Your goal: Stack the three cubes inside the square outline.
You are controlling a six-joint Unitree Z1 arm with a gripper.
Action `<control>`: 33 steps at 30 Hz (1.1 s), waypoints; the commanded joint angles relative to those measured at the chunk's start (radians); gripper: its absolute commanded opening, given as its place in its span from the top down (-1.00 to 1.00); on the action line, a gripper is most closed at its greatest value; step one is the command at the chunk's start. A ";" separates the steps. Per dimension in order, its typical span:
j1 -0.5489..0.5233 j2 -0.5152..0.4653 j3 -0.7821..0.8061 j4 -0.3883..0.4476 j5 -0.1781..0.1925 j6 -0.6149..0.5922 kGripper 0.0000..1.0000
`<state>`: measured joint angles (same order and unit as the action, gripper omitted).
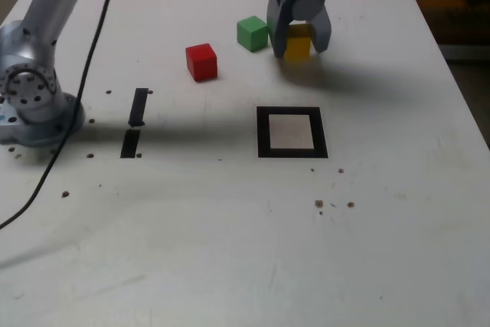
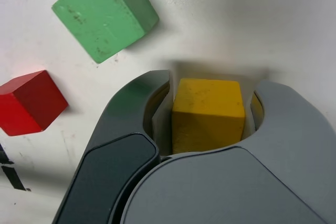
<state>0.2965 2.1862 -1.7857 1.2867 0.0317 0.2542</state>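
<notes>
Exterior view: gripper clenched on yellow cube, on the side of the table toward its right edge. Green cube just beside; red cube farther from that edge. Square outline bare.

Wrist view: yellow cube between both fingers; green and red apart.

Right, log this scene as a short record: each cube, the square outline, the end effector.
red cube: on the table, leftmost cube in the exterior view
green cube: on the table, between red and yellow in the exterior view
yellow cube: between the jaws
square outline: black border, no cube inside
end effector: around the yellow cube, one jaw on each side; firmness of grip unclear
stack: not started
</notes>
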 commanded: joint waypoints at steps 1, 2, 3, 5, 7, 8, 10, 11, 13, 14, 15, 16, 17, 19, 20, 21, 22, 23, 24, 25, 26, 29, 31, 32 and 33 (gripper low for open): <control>-0.008 -0.019 0.015 0.003 0.004 -0.005 0.53; -0.011 -0.028 0.026 0.002 0.006 -0.008 0.53; -0.013 -0.041 0.044 -0.001 0.008 -0.012 0.53; -0.015 -0.060 0.072 -0.008 0.010 -0.018 0.53; -0.016 -0.075 0.094 -0.018 0.012 -0.022 0.53; -0.016 -0.079 0.103 -0.023 0.012 -0.022 0.53; -0.016 -0.084 0.119 -0.034 0.012 -0.023 0.53; -0.016 -0.084 0.127 -0.041 0.012 -0.023 0.53; -0.016 -0.082 0.144 -0.060 0.011 -0.023 0.53; -0.016 -0.080 0.152 -0.071 0.009 -0.023 0.53; -0.016 -0.077 0.160 -0.081 0.008 -0.023 0.53; -0.016 -0.074 0.167 -0.090 0.006 -0.023 0.53; -0.016 -0.072 0.173 -0.098 0.004 -0.023 0.53; -0.016 -0.069 0.187 -0.109 -0.001 -0.023 0.53; -0.016 -0.070 0.196 -0.112 -0.004 -0.024 0.53; -0.017 -0.074 0.211 -0.117 -0.008 -0.025 0.53; -0.018 -0.079 0.225 -0.121 -0.010 -0.027 0.53; -0.020 -0.083 0.239 -0.127 -0.013 -0.028 0.53; -0.021 -0.086 0.254 -0.135 -0.016 -0.030 0.51; -0.023 -0.088 0.266 -0.142 -0.018 -0.031 0.46; -0.025 -0.088 0.277 -0.150 -0.020 -0.032 0.37; -0.028 -0.087 0.291 -0.161 -0.022 -0.033 -0.24; -0.028 -0.096 0.291 -0.159 -0.018 -0.033 -0.66; -0.029 -0.107 0.291 -0.155 -0.016 -0.034 -0.83; -0.031 -0.122 0.290 -0.149 -0.013 -0.035 -0.94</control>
<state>0.2697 2.0948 -1.4930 1.1276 0.0145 0.2224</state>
